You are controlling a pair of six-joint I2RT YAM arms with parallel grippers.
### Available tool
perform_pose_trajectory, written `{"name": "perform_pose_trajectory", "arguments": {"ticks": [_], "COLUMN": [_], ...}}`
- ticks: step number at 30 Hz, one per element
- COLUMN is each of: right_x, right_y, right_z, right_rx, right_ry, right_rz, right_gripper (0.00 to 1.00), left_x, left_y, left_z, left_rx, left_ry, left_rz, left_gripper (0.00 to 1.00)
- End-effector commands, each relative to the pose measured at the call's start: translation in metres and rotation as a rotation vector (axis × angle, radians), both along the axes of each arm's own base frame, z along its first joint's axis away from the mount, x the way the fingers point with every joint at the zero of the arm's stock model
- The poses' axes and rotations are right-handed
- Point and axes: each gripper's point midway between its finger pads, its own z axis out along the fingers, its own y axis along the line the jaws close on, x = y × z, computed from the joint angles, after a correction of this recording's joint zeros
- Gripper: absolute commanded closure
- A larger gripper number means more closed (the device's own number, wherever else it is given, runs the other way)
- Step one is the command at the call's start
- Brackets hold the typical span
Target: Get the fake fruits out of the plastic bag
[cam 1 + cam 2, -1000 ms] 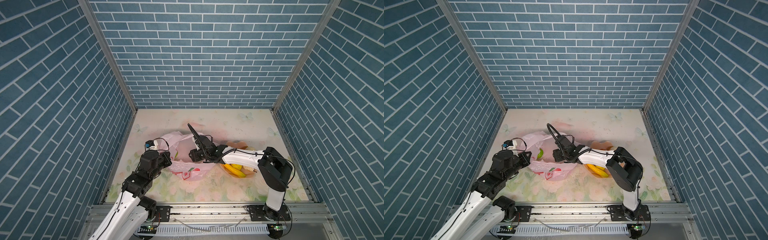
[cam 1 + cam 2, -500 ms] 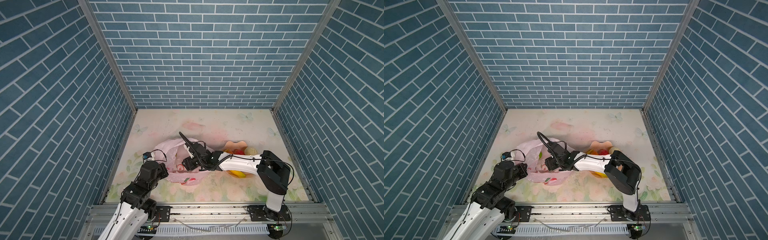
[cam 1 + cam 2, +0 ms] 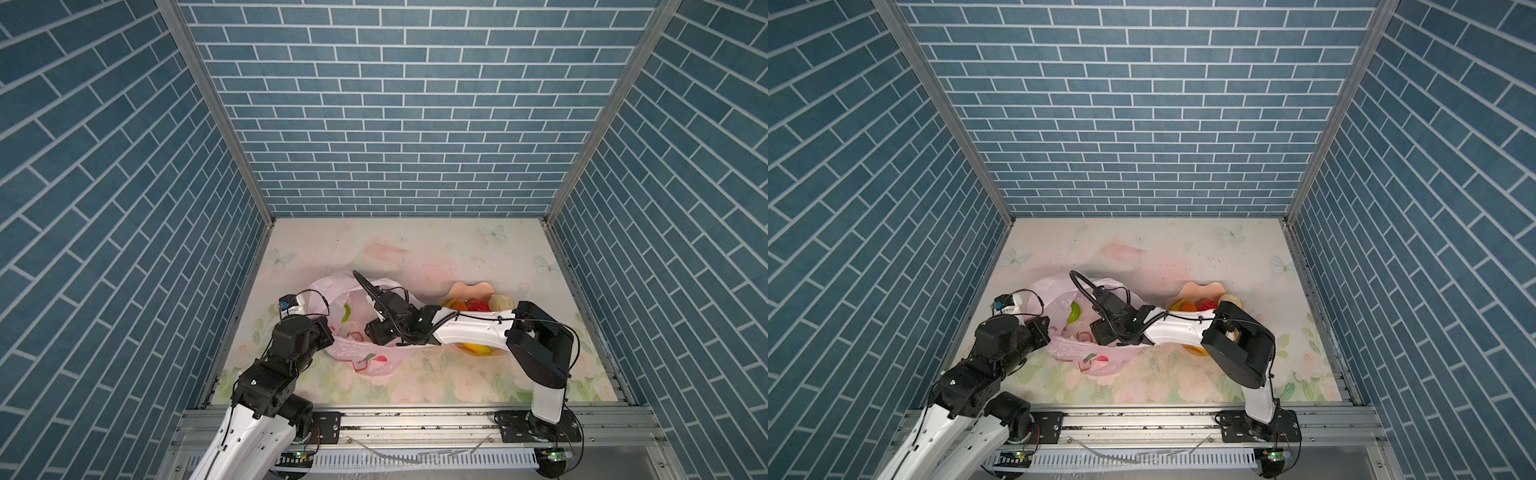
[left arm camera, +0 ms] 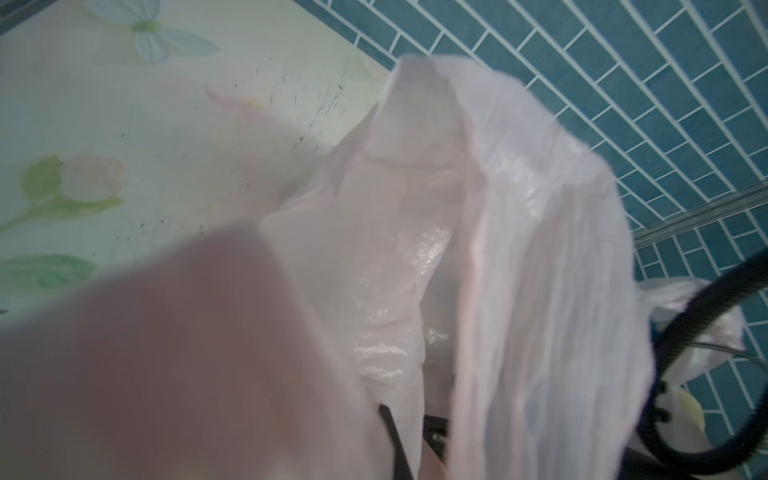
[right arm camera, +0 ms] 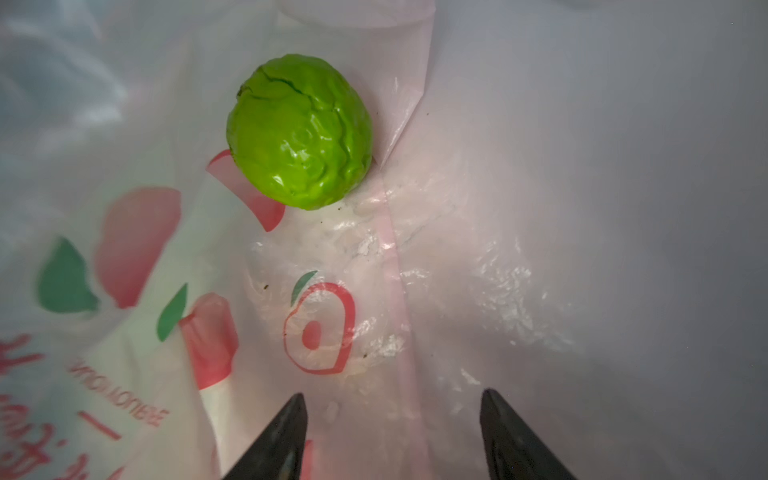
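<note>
One green fruit (image 5: 299, 133) lies just beyond the right gripper's (image 5: 392, 419) parted jaws inside the plastic bag (image 5: 540, 208), left gripper (image 3: 330, 334) pinching its rim.

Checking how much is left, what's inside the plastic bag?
One green fake fruit lies inside the plastic bag, ahead of the right gripper, fingers open. Folds hide the corners.

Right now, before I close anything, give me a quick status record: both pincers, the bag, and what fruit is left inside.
left pincer: shut, apparently pinching the rim of the plastic bag
right pincer: open, empty, inside the bag
green fruit: on the bag floor, ahead of the right pincer, untouched
other fruit in bag: none visible
bowl: holds several fruits, orange, red, cream, yellow
</note>
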Motion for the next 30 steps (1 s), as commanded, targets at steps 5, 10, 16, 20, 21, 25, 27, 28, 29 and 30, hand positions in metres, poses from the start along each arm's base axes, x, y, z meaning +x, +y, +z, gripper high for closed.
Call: {"name": "perform_pose_trajectory", "arguments": {"ticks": [5, 10, 16, 20, 21, 25, 27, 28, 29, 30], "right_x": [0.04, 0.059, 0.068, 0.06, 0.058, 0.049, 0.045, 0.042, 0.041, 0.039], "right_y": [-0.008, -0.01, -0.014, -0.012, -0.013, -0.016, -0.016, -0.016, -0.015, -0.015], "right_z": [0.023, 0.021, 0.031, 0.037, 0.038, 0.036, 0.035, 0.034, 0.034, 0.034], "right_rx": [0.048, 0.052, 0.056, 0.049, 0.049, 0.039, 0.028, 0.024, 0.022, 0.019], "right_ry": [-0.022, -0.044, -0.06, -0.049, -0.045, -0.025, -0.017, -0.017, -0.017, -0.019], "right_rz": [-0.165, -0.234, -0.244, -0.184, -0.174, -0.139, -0.122, -0.112, -0.104, -0.096], "right_gripper": [0.35, 0.35, 0.35, 0.35, 0.35, 0.34, 0.34, 0.33, 0.33, 0.33], "left_x": [0.046, 0.064, 0.058, 0.043, 0.038, 0.019, 0.013, 0.01, 0.008, 0.006], "left_y": [-0.03, -0.045, -0.042, -0.03, -0.028, -0.016, -0.013, -0.012, -0.011, -0.01], "left_z": [0.087, 0.099, 0.086, 0.055, 0.046, -0.006, -0.027, -0.034, -0.042, -0.049], "left_rx": [0.002, -0.002, 0.022, 0.044, 0.046, 0.057, 0.051, 0.045, 0.046, 0.046], "left_ry": [-0.22, -0.247, -0.211, -0.133, -0.113, -0.026, 0.006, 0.015, 0.027, 0.037], "left_rz": [-0.099, -0.145, -0.145, -0.119, -0.112, -0.082, -0.071, -0.066, -0.06, -0.057], "left_gripper": [0.96, 0.96, 0.96, 0.96, 0.96, 0.96, 0.97, 0.97, 0.97, 0.97]}}
